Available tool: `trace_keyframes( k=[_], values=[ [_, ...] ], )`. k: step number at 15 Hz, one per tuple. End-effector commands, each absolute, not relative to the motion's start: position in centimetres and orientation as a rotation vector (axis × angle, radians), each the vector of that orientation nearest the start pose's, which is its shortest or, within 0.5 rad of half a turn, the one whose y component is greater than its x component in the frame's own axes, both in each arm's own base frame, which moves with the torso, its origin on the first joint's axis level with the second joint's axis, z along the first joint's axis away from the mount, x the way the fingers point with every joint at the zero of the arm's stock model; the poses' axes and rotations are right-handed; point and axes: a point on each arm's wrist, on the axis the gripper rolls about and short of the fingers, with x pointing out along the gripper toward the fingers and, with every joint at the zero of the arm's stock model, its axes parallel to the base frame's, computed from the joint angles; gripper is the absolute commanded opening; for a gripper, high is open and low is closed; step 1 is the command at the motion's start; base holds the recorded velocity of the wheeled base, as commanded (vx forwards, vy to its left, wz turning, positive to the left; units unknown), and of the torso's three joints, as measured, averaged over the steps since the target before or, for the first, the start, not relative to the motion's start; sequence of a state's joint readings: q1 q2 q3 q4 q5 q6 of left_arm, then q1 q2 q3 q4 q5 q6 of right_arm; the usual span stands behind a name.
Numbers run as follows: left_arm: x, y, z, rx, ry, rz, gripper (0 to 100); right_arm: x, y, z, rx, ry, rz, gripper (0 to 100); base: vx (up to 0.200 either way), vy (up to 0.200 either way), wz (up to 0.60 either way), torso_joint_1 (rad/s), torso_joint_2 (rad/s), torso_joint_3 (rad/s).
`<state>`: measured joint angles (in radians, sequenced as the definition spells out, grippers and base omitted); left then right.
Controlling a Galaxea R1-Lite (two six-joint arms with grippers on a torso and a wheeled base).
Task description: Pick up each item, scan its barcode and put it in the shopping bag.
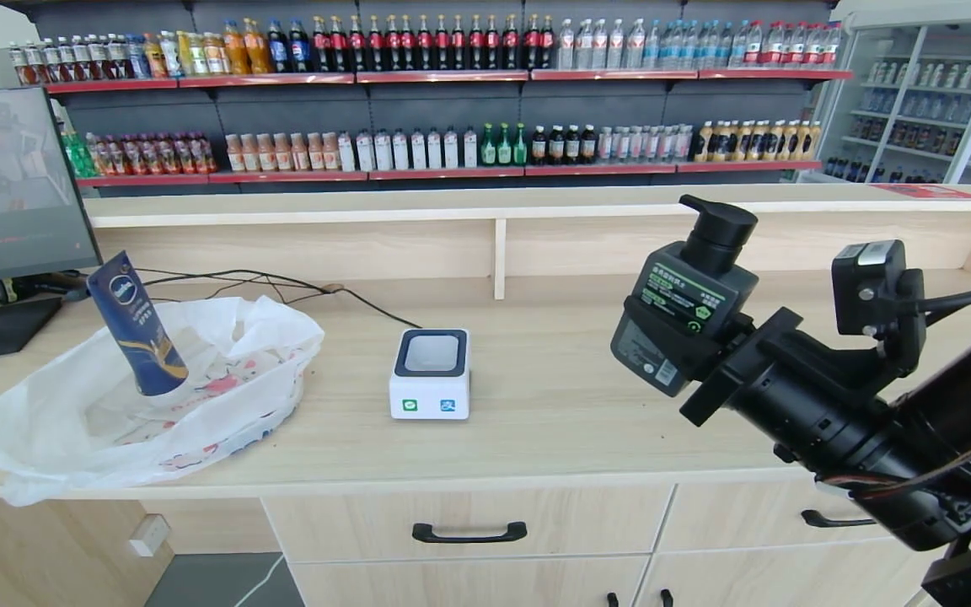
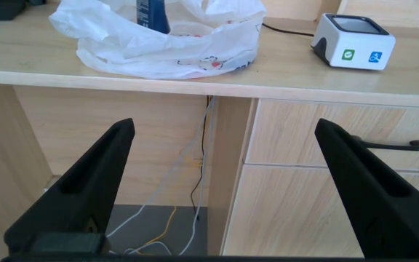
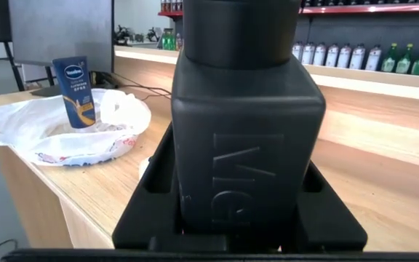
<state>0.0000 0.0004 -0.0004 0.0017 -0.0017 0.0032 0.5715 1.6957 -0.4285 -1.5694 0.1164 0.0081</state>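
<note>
Right claw (image 1: 709,367) clenched on the lower body of a pump bottle (image 1: 683,303), one finger pressed against each side (the right wrist view shows the two fingers (image 3: 151,196) flanking the bottle (image 3: 246,131), and raised lettering on the face between them). The bottle is dark grey and square-shouldered, with a black pump head and a green-and-white label on one face. A paler printed label sits lower on the same face. It is held tilted in the air, pump head uppermost and leaning to the robot's right, above the right part of the wooden counter (image 1: 553,396). To the robot's left of it, and well apart, a white box scanner (image 1: 430,373) with a dark glass top stands on the counter, its cable (image 1: 283,282) running to the rear. Farther left lies an open white shopping bag (image 1: 224,371), with a blue tube (image 1: 136,324) standing upright inside it, just in front of a monitor (image 1: 5,185). Left claw (image 2: 224,131) released, jaws spread wide and empty, hanging below the counter edge before the cabinet front. Shelves of drinks (image 1: 452,76) line the back wall.
</note>
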Motion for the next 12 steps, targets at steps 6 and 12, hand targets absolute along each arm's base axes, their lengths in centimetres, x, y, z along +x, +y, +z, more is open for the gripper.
trace_keyframes(
  k=[6,12],
  values=[
    [-2.28,0.00,7.53,0.002,0.002,-0.002,100,21.47,13.90,18.71,0.079,-0.310,0.677,0,-0.067,0.000,0.00,0.001,0.00,-0.001],
    [-2.29,0.00,7.57,0.000,0.000,-0.002,100,21.60,13.29,18.66,0.076,-0.307,0.653,0,0.000,0.000,0.00,0.000,0.00,0.000]
  ],
)
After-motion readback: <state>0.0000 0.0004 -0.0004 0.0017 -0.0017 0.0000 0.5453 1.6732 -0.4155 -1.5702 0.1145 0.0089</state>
